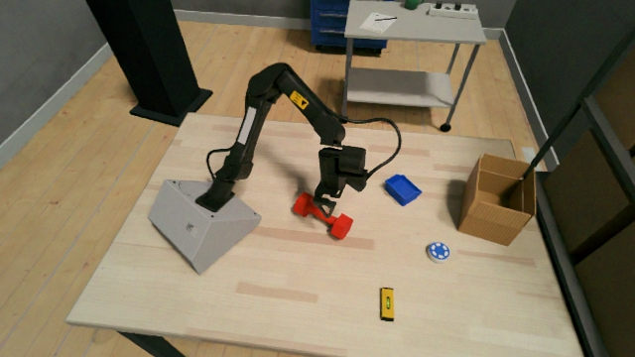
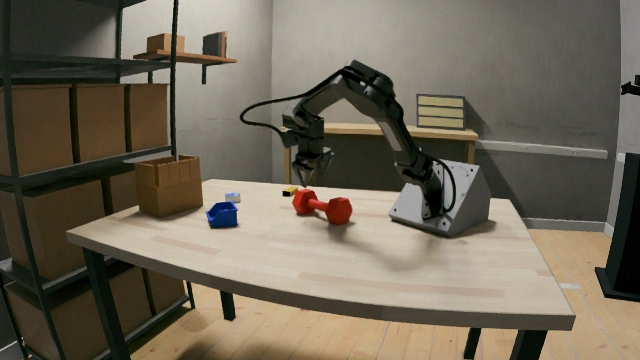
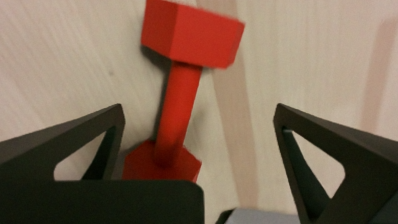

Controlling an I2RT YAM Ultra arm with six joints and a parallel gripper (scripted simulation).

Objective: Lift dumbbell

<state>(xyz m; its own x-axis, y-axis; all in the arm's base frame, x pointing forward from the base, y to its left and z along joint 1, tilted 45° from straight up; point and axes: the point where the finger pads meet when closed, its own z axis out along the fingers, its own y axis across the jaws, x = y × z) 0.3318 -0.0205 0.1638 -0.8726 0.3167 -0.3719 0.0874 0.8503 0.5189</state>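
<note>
A red dumbbell with hexagonal heads lies flat on the wooden table, near its middle. My gripper is open wide and empty. It points down and hovers a little above the dumbbell, apart from it. In the wrist view the handle runs lengthwise between the two dark fingers, closer to the left one. The near head is partly hidden behind the gripper body.
A blue bin lies to the right of the dumbbell in the top view. A cardboard box stands beyond it. A blue-and-white disc and a yellow level lie nearer the table's edge. The grey arm base is on the other side.
</note>
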